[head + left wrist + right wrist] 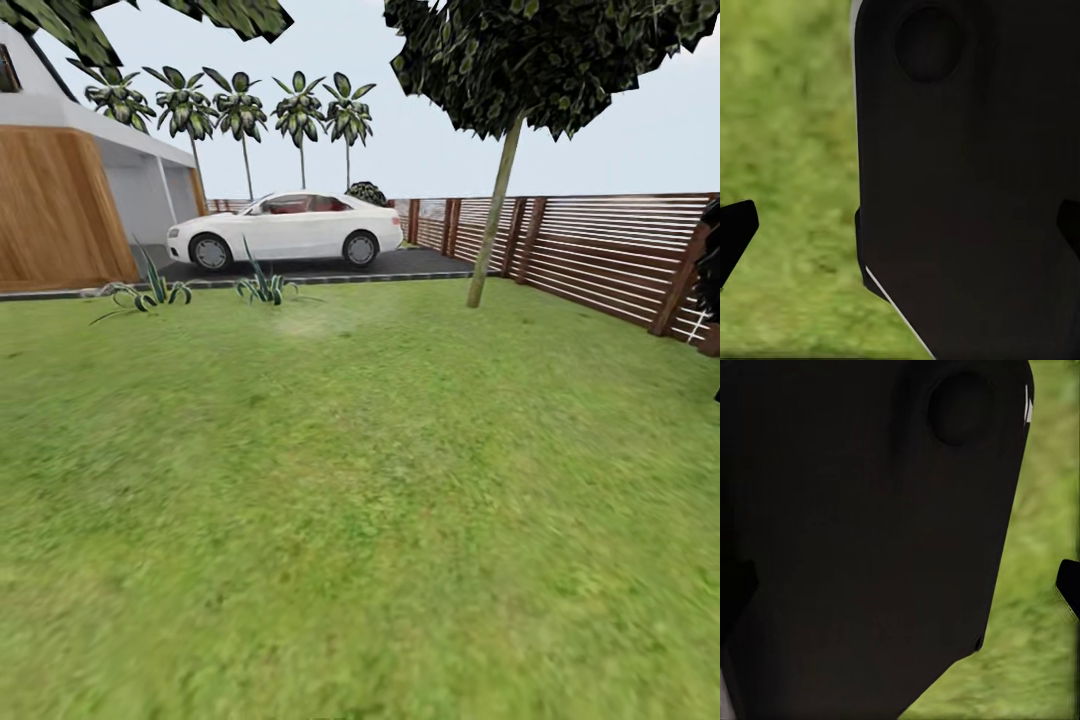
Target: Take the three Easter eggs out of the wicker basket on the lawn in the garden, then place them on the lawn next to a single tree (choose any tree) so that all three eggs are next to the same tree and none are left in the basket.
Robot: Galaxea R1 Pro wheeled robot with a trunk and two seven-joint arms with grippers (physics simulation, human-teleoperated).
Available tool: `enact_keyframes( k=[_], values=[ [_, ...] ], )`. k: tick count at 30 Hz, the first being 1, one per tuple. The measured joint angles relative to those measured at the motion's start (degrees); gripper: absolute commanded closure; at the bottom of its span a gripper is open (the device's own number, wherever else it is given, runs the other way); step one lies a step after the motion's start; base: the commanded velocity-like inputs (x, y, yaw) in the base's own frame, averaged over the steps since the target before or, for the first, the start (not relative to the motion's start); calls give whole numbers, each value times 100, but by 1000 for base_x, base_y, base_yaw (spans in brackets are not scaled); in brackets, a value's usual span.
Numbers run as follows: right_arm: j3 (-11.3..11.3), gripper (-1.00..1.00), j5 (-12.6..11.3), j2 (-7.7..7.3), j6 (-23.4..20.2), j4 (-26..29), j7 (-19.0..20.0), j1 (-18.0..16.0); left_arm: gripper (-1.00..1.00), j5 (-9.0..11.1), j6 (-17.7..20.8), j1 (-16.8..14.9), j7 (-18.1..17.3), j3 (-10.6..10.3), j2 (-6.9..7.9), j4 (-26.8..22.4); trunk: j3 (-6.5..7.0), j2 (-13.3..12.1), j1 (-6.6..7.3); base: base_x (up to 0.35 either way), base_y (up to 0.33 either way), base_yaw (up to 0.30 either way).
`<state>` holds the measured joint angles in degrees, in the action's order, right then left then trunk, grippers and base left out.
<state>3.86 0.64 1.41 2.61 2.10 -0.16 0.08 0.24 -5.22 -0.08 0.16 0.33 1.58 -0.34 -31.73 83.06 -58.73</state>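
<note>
Risk first: both wrist views are mostly blocked by a dark robot body panel (pixel 967 187), so an approach to anything low would be half-blind.

Left gripper (pixel 900 225): dark fingertips at the frame edges, set wide apart, nothing between. Right gripper (pixel 900 585): same, spread and empty.

Lawn (pixel 360 520): flat, green. Further out, 2 spiky plants (pixel 265 285), a slim-trunked tree (pixel 495 215), slat fence (pixel 600 250), white car (pixel 285 230), house (pixel 70 200). Basket and eggs not in sight here; robot seemingly in transit.

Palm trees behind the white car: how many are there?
5, in a row beyond the car: palms at and. More may be hidden behind the house.
</note>
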Motion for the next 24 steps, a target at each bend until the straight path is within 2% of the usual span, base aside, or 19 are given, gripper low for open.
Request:
enact_keyframes(
  k=[24],
  values=[
    [0,-100,0,0,0,-12,0,0,-100,0,0,0,0,0,0,0,-63,0,0,0,0,278]
  ],
)
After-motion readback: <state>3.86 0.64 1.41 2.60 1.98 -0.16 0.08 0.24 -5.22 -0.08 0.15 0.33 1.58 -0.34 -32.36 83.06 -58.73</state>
